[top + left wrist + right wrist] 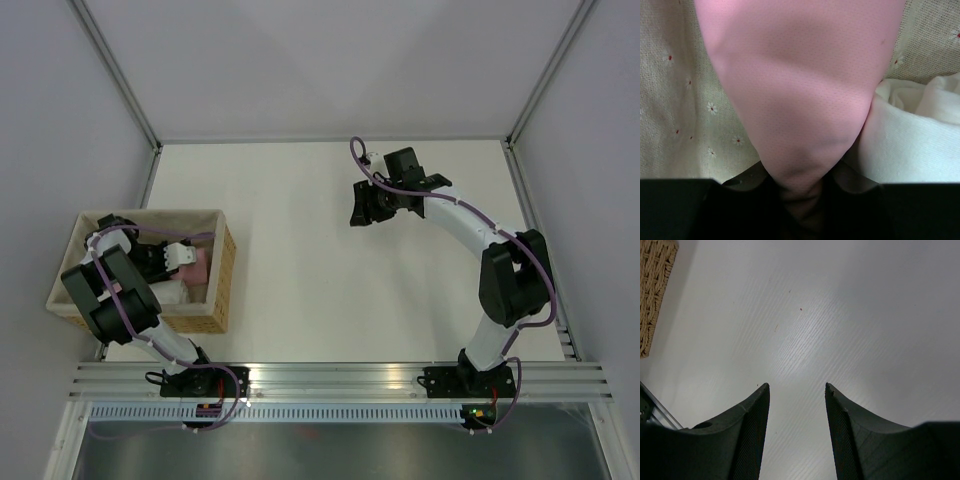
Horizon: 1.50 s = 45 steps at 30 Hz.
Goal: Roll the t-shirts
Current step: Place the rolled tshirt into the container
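A light-pink t-shirt (795, 90) lies in the wicker basket (222, 262) at the left; a patch of it shows in the top view (199, 266). My left gripper (160, 258) reaches down into the basket. In the left wrist view its jaws are shut on a fold of the pink t-shirt (800, 185), which fills most of that view. My right gripper (796, 386) is open and empty, hovering over the bare white table; in the top view it is right of centre (364, 213), far from the basket.
White cloth (920, 135) lies beside the pink shirt in the basket, on the beige flowered lining (675, 90). The basket's corner (655, 285) shows at the left of the right wrist view. White walls with metal posts (120, 80) enclose the table.
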### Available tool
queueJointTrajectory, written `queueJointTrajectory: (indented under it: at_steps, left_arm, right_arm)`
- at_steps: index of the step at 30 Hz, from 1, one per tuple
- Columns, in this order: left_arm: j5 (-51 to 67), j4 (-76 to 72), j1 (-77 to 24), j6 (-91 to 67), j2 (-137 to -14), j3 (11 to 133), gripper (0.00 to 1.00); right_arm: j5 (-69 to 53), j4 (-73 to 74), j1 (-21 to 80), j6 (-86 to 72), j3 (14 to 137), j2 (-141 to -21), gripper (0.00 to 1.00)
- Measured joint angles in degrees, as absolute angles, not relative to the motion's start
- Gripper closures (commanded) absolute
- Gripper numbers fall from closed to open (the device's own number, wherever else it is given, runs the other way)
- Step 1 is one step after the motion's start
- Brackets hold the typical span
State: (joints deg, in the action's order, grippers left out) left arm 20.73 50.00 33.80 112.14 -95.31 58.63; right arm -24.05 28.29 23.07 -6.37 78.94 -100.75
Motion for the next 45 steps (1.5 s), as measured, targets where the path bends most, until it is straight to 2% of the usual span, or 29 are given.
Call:
queueJointTrajectory:
  at_steps: [2,3,4,6,17,25,27,29,31,42,45]
  left_arm:
    - [20.9,50.0,34.0,112.2,-95.3,58.6,0.91]
    - [21.0,49.9,34.1,112.2,-95.4,58.6,0.87]
    - [21.1,49.8,34.2,112.2,-95.5,58.6,0.74]
    - [21.5,49.5,34.3,112.2,-95.9,58.7,0.69]
    - [22.2,45.6,35.4,112.1,-95.2,56.5,0.72]
    - [22.7,45.1,35.7,112.1,-96.6,57.9,0.66]
    - [22.9,44.9,35.7,112.1,-96.6,57.9,0.44]
    - [22.9,42.9,35.7,112.2,-96.6,57.9,0.28]
    - [23.3,41.1,35.7,112.2,-96.5,57.8,0.18]
    - [24.2,39.8,35.7,112.2,-95.9,57.8,0.14]
    - [24.2,39.6,35.7,112.2,-95.7,57.8,0.03]
  right_arm:
    - [-24.0,28.3,23.2,-6.4,78.8,-100.6,0.45]
    - [-24.0,28.3,23.2,-6.4,78.8,-100.4,0.45]
    - [-24.0,28.3,23.3,-6.4,78.7,-100.4,0.45]
    - [-24.0,28.3,23.4,-6.4,78.7,-100.4,0.45]
    - [-23.8,28.3,23.5,-6.3,78.7,-100.3,0.46]
    - [-23.8,28.3,23.6,-6.3,78.7,-100.3,0.46]
    - [-23.8,28.3,23.6,-6.3,78.7,-100.3,0.46]
    - [-23.9,28.3,23.6,-6.3,78.7,-100.3,0.45]
    - [-23.9,28.3,23.6,-6.3,78.7,-100.3,0.44]
    - [-24.1,28.3,23.8,-6.2,78.7,-100.3,0.44]
    - [-24.4,28.2,23.9,-6.2,78.7,-100.3,0.44]
